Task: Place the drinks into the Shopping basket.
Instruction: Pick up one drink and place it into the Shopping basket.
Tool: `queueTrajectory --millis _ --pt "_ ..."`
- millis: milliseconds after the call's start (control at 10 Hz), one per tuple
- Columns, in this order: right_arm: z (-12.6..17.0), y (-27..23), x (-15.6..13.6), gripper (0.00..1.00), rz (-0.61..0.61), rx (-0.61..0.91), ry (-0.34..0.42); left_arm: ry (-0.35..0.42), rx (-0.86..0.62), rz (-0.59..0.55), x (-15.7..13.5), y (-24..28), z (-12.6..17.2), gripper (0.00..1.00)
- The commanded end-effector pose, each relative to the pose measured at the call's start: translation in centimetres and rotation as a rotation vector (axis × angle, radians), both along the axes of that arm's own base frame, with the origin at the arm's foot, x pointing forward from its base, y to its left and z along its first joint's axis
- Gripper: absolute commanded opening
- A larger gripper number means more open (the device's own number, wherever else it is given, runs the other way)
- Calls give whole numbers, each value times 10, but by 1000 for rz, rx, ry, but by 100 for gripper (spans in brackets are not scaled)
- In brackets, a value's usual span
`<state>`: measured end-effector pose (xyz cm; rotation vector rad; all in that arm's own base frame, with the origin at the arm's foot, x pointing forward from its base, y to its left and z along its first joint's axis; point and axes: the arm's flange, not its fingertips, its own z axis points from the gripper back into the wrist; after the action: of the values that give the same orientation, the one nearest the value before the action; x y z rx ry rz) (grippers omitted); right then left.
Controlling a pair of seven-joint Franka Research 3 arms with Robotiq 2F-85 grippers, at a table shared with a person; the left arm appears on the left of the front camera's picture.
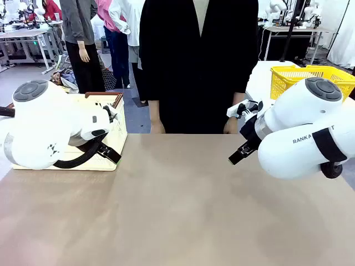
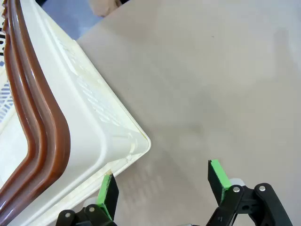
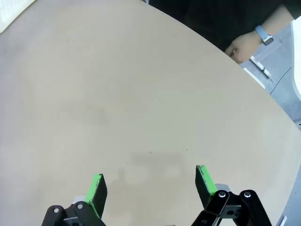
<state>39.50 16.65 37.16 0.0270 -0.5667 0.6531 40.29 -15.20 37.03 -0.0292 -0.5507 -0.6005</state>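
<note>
the nearest stretch of the table (image 1: 177, 221) is a bare, matte tan surface with faint smudges and soft shadows, and it runs unbroken to the far edge. the left gripper (image 2: 162, 176) hangs well above it with its green-padded jaws spread wide and nothing between them; one pad sits just beside the corner of the shopping basket (image 2: 94, 117), though whether it touches is unclear. the right gripper (image 3: 150, 178) also hovers over open tabletop, jaws wide and holding nothing. in the front view the basket stands on the robot's left side of the table towards the far edge, its cream slotted wall and brown rim showing, while the bulky white left arm in front hides much of it and its inside. at the far edge a person in black (image 1: 194, 61) stands close, one hand (image 1: 157, 125) and the other hand (image 3: 242, 47) resting at the rim, the latter with a wristwatch (image 3: 262, 34). behind, to the right, a yellow mesh basket (image 1: 288, 77) sits on a white table, partly covered by the right arm. farther back the room has a grey floor, work tables and other people standing.
</note>
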Motion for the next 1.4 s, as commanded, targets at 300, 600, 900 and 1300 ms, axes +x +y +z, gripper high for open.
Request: queueTrajectory --millis 300,600,900,1300 --pt "0 0 0 100 0 0 0 -1 0 0 0 0 0 100" --pt "0 0 0 100 0 0 0 -1 0 0 0 0 0 100" --pt "0 0 0 100 0 0 0 -1 0 0 0 0 0 100" --pt "0 0 0 100 0 0 0 -1 0 0 0 0 0 100"
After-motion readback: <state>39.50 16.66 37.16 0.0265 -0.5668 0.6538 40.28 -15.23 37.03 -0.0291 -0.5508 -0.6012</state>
